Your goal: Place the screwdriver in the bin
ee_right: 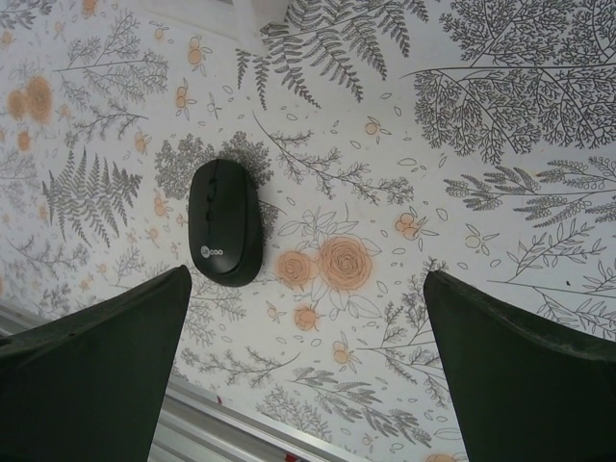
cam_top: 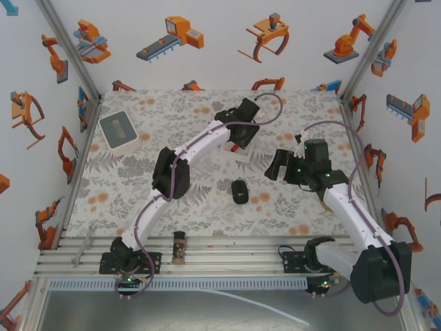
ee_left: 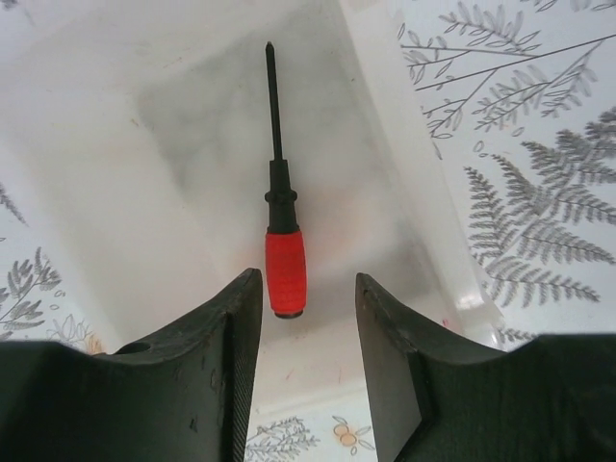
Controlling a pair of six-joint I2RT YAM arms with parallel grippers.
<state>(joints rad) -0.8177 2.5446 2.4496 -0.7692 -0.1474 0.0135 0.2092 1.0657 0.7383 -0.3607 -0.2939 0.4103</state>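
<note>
Whitish translucent bin sits under your left tool, whose jaws stand apart; the right tool gapes too. The screwdriver lies inside the bin. Lift straight, or a finger could snag the red handle and drag it out.

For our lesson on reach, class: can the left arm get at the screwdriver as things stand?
Probably yes. The left gripper hangs open right over the screwdriver, jaws either side of the red handle's end, and nothing covers it in the bin.
</note>
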